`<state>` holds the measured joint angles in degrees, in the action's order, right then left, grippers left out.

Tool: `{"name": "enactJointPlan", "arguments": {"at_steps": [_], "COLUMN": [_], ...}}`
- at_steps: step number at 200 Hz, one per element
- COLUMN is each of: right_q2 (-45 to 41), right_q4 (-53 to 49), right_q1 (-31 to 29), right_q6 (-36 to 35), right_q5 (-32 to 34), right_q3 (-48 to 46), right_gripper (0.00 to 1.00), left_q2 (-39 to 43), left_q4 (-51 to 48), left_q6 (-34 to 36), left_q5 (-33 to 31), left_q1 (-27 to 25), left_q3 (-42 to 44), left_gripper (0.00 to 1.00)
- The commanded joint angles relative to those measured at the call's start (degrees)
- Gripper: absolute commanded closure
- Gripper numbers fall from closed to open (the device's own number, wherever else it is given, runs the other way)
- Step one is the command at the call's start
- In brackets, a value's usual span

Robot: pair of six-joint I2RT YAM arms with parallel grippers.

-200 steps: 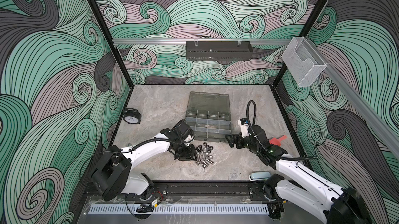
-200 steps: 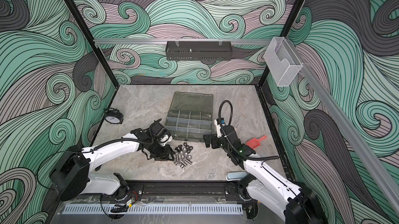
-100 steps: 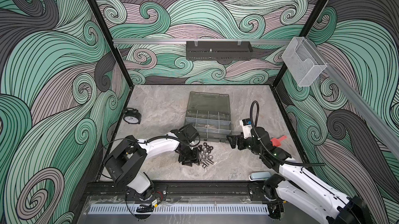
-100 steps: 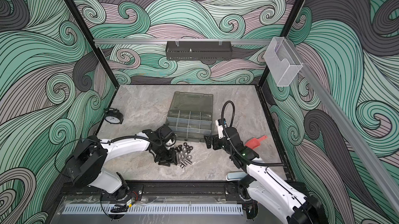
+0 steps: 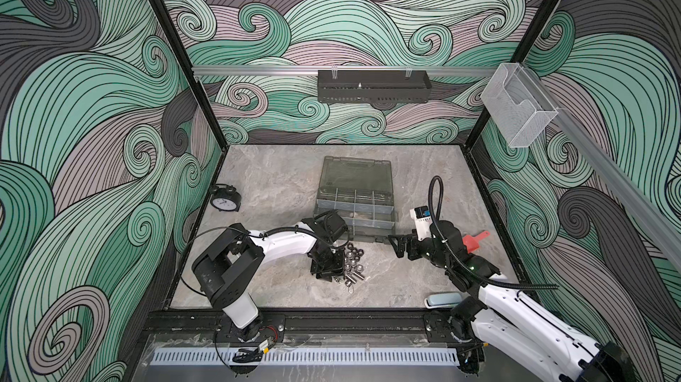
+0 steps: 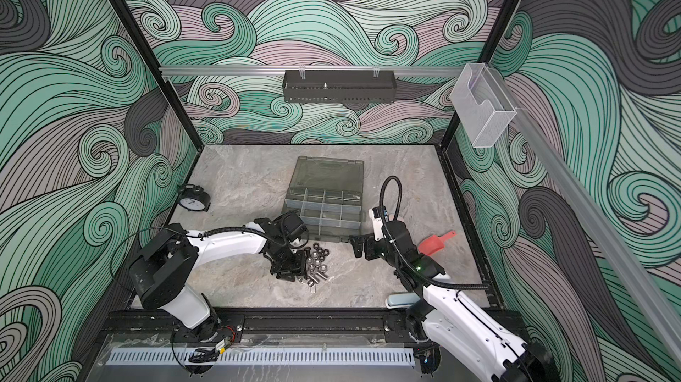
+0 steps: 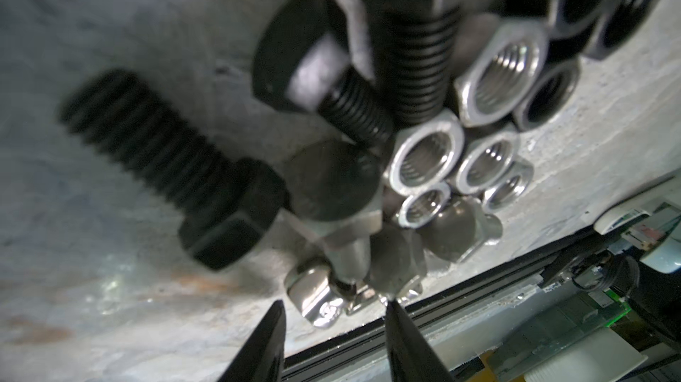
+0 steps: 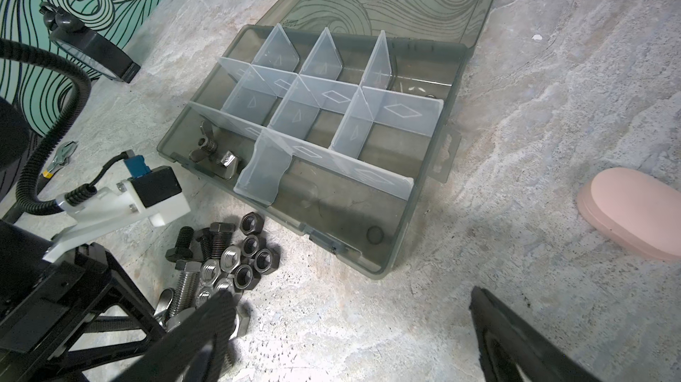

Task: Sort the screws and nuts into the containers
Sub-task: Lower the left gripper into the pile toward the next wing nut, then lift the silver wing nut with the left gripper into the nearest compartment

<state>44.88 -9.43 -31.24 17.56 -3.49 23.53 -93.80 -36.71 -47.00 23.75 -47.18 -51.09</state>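
Observation:
A mixed pile lies on the table just in front of the containers (image 5: pixel 355 210) (image 8: pixel 313 140), the divided compartments of an open smoky grey-green case. In the pile are black screws (image 7: pixel 177 162) (image 8: pixel 217 236), a silver screw (image 8: pixel 184 288), silver nuts (image 7: pixel 501 74) and black nuts (image 8: pixel 254 251) (image 5: pixel 355 253). My left gripper (image 5: pixel 326 271) (image 7: pixel 333 310) is low at the pile's left edge, open, its fingertips (image 7: pixel 272 336) apart with nothing between them. My right gripper (image 5: pixel 400 249) (image 8: pixel 353 325) hangs wide open to the right of the pile, empty. One near compartment holds a wing bolt (image 8: pixel 206 146).
A black alarm clock (image 5: pixel 225 199) stands at the left. A red scoop (image 5: pixel 473 242) and a pink oval pad (image 8: pixel 634 218) lie on the right. A pale blue object (image 5: pixel 442 300) sits at the front edge. A small wrench (image 8: pixel 60 157) lies left of the case.
My left arm has swung round and its gripper has slid a little toward the front edge, staying against the pile. The right gripper has hardly moved and stays wide open.

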Motion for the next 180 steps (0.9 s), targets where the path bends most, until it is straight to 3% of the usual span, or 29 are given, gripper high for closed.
{"name": "enactJointPlan", "arguments": {"at_steps": [1, 163, 180], "right_q2": [-0.59, -0.41, -0.76], "right_q4": [-0.46, -0.35, -0.74], "right_q1": [-0.15, -0.18, -0.17], "right_q6": [-0.78, -0.6, -0.6], "right_q5": [-0.31, -0.62, -0.57], "right_q3": [-0.63, -1.65, -1.6], "right_gripper": [0.01, 0.01, 0.01], "left_q2": [-1.14, -5.5, -5.7], "left_q4": [-3.26, -7.67, -7.49], "left_q6": [-0.55, 2.59, 2.88], "left_q5": [-2.54, -8.72, -8.78], "left_q1": [-0.41, -0.63, -0.62], "left_q3": [-1.91, -4.47, -4.34], "left_gripper": [0.53, 0.61, 0.68]}}
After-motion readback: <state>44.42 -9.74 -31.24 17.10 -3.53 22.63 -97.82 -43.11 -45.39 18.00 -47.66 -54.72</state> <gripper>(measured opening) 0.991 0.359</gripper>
